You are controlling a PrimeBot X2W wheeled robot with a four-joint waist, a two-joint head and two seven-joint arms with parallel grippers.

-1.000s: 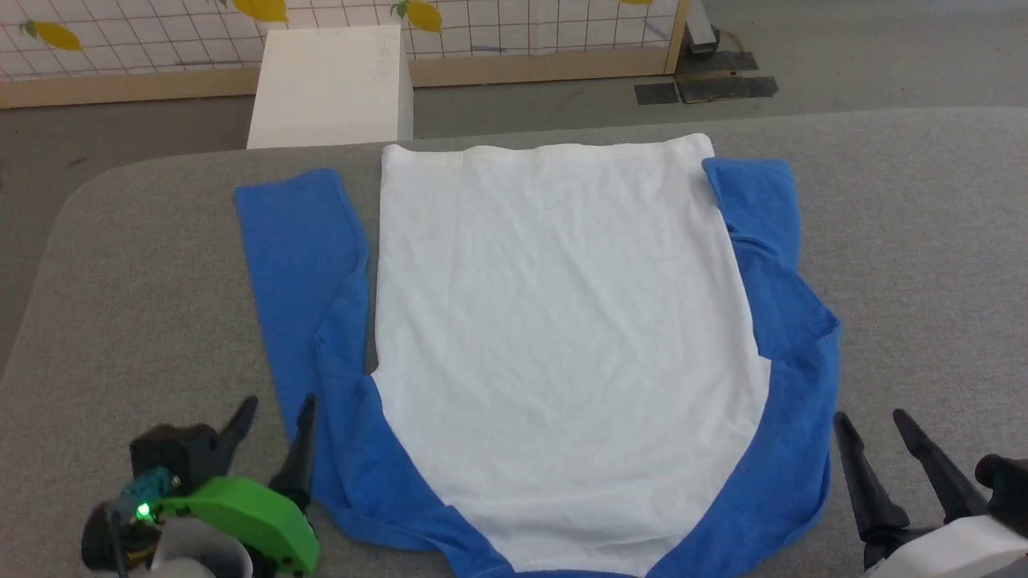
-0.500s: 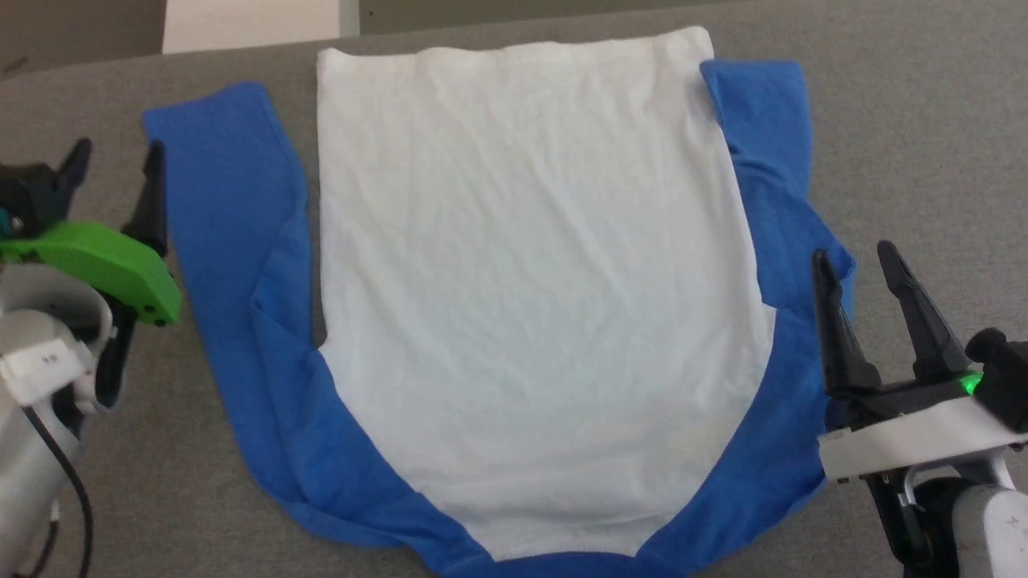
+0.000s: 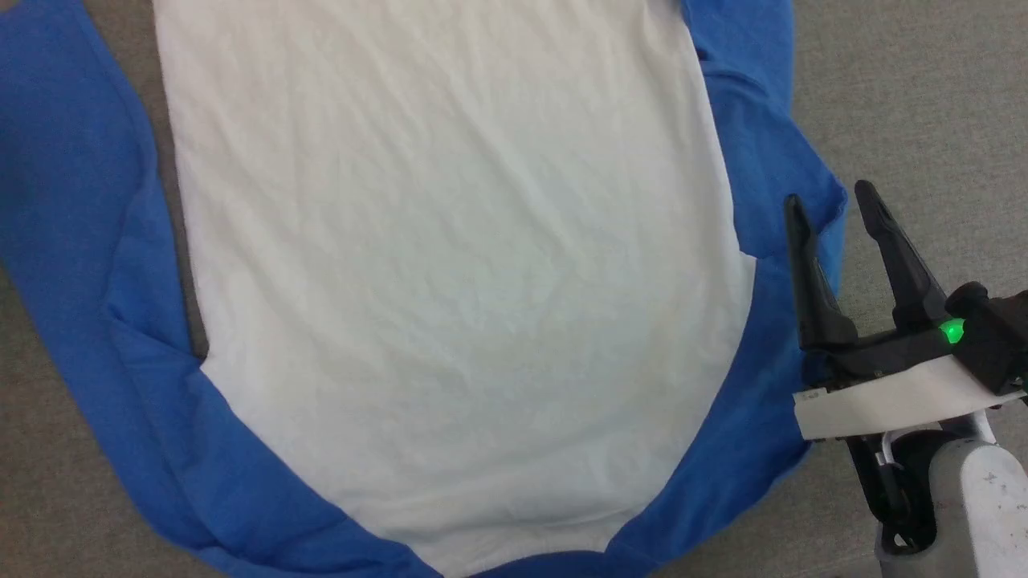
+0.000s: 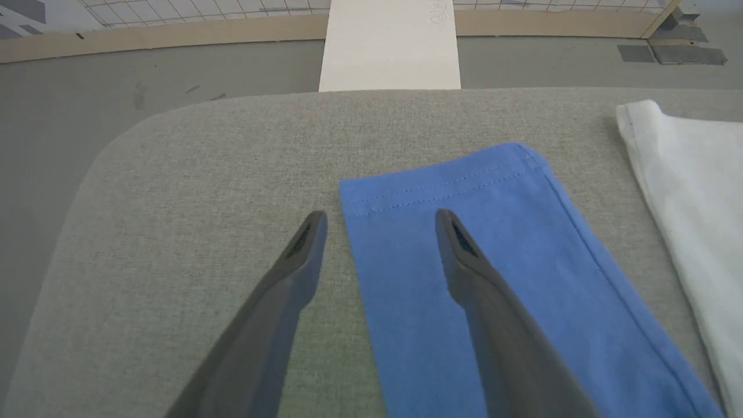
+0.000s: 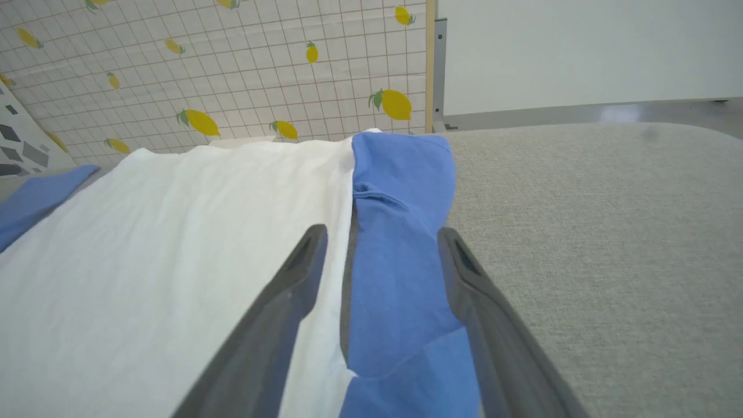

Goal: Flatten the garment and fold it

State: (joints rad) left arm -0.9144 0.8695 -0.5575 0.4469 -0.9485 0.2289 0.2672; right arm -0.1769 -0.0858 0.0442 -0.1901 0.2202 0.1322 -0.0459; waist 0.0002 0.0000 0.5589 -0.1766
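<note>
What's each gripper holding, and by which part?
Nothing is held. Left gripper is open, fingers straddling the left sleeve's outer edge near the cuff; right gripper is open over the right sleeve beside the white body.

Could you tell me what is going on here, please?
A two-armed robot is working on a white and blue garment lying spread out, unfolded, on a grey table. Its left gripper is open at the cuff of one blue sleeve; its right gripper is open over the other sleeve. Neither holds anything.
</note>
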